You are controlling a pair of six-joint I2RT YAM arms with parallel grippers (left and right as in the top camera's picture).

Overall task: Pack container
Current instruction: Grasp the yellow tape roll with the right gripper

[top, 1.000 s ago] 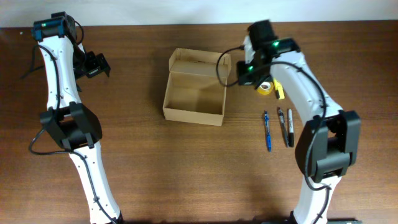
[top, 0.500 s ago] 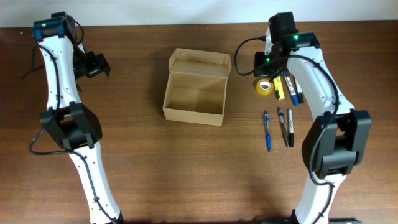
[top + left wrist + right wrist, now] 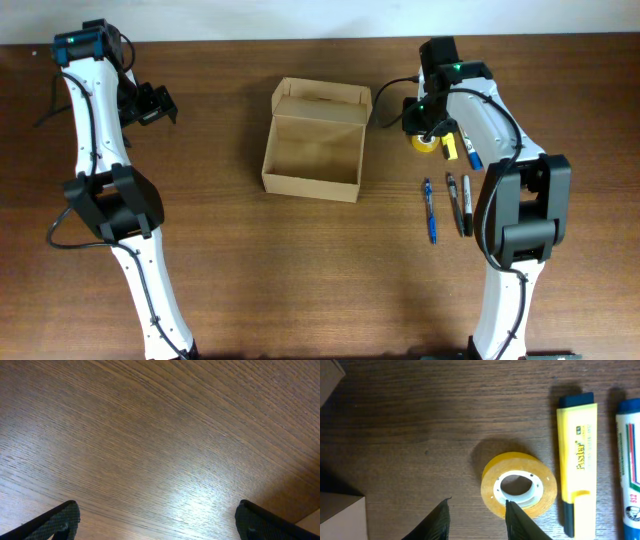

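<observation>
Over the table [image 3: 300,270], in the overhead view, the box [image 3: 312,145] stood open near the middle with its flap [image 3: 322,97] hinged up along the far edge and nothing visible inside. The right gripper [image 3: 422,120] hung just beyond the box's right wall, above a yellow tape roll [image 3: 425,143]. A highlighter [image 3: 449,147] and a marker [image 3: 471,152] lay just past the roll on the side away from the box, and three pens [image 3: 430,210] lay nearer the arm's base. The left gripper [image 3: 150,103] sat well apart on the box's other side, so the right arm was plainly the nearer one to every loose item. From the left wrist, wood grain and a bit of the box at the lower right showed, with the left gripper's fingers [image 3: 60,520] spread wide at the lower corners and nothing between them. From the right wrist, the right gripper [image 3: 477,522] had its two dark fingers [image 3: 440,520] parted and empty, and the tape roll [image 3: 520,487] lay flat with its hole facing up. The roll was not centred between them: one finger overlapped its near rim while the other stood over bare wood, so the gap sat to the box side of the roll. A corner of the box [image 3: 340,515] showed at the lower left. The highlighter [image 3: 577,460] lay just beside the roll's far side, its long axis running the way the fingers pointed. To straddle the roll, the gripper would probably need to shift away from the box toward the highlighter, where little room was left for the outer finger.
</observation>
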